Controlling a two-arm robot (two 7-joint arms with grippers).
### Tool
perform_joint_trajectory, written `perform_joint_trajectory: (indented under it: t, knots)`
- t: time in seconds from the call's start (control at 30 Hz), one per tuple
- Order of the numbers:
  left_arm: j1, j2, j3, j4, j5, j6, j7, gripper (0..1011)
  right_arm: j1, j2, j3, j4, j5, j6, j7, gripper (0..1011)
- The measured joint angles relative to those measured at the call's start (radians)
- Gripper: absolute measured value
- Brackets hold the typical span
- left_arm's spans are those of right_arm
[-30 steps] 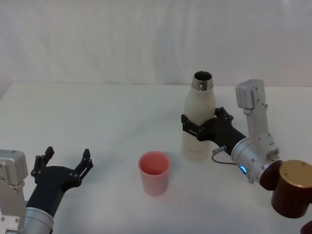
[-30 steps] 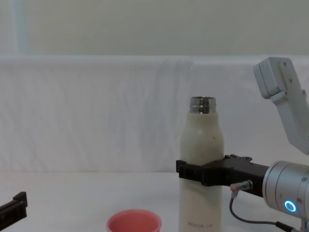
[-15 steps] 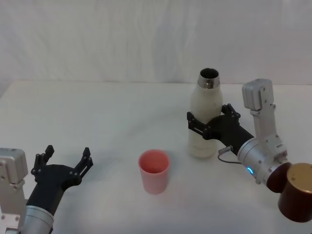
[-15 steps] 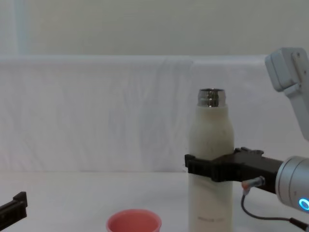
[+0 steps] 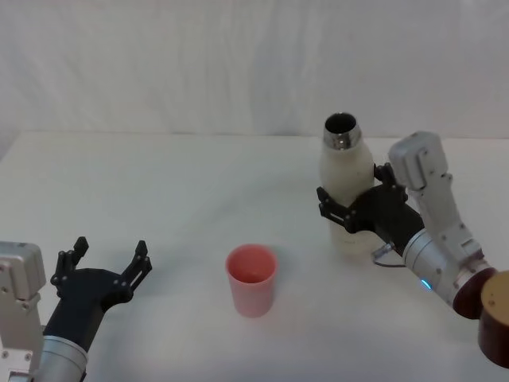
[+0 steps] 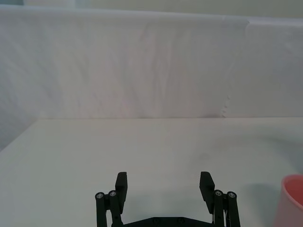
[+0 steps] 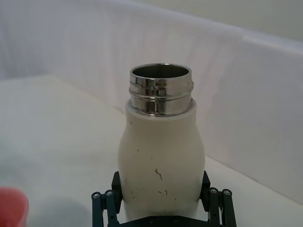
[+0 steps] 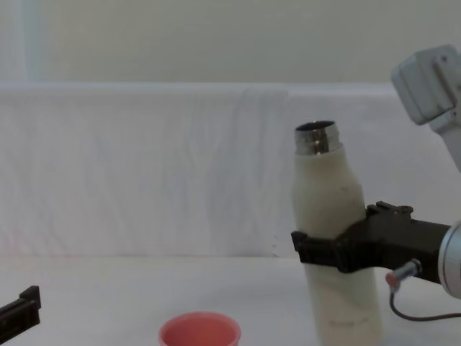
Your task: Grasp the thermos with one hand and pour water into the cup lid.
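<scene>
The right tool point(image 5: 347, 213) is clamping the tall cream-white matte thermos point(image 5: 347, 195) around its lower body, black fingers point(image 7: 106, 203) pressing on either side of it. In the head view the thermos is held up above the right half of the white bench point(image 5: 175, 199), its open steel neck leaning slightly toward the left. The chest view is showing that lean from the side, along with faint grey lettering near the base, which the head view is not resolving. The right wrist view is giving the closest look: a shiny threaded steel neck, rounded shoulders, and small dark scuffs on the cream surface.

The small round pink cup lid point(image 5: 252, 280) is standing upright on the bench, well apart from the thermos, to its left and nearer the robot. The chest view is catching just its rim point(image 8: 199, 332) at the bottom edge.

The left tool point(image 5: 103, 274) is hovering low at the near left with its fingers spread wide, gripping nothing; its wrist view is showing the gap between them and a sliver of the cup lid at the edge.
</scene>
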Motion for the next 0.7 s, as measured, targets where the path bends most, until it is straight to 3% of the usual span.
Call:
perform_joint_trajectory:
  t: [0.3, 0.7]
  knots:
    - [0.0, 0.0, 0.0, 0.0, 0.0, 0.0, 0.0, 1001, -0.011, 0.063, -0.056, -0.046, -0.169, 0.03, -0.014, 957]
    - [0.0, 0.0, 0.0, 0.0, 0.0, 0.0, 0.0, 1001, -0.011, 0.097, -0.1, -0.075, -0.304, 0.042, -0.005, 957]
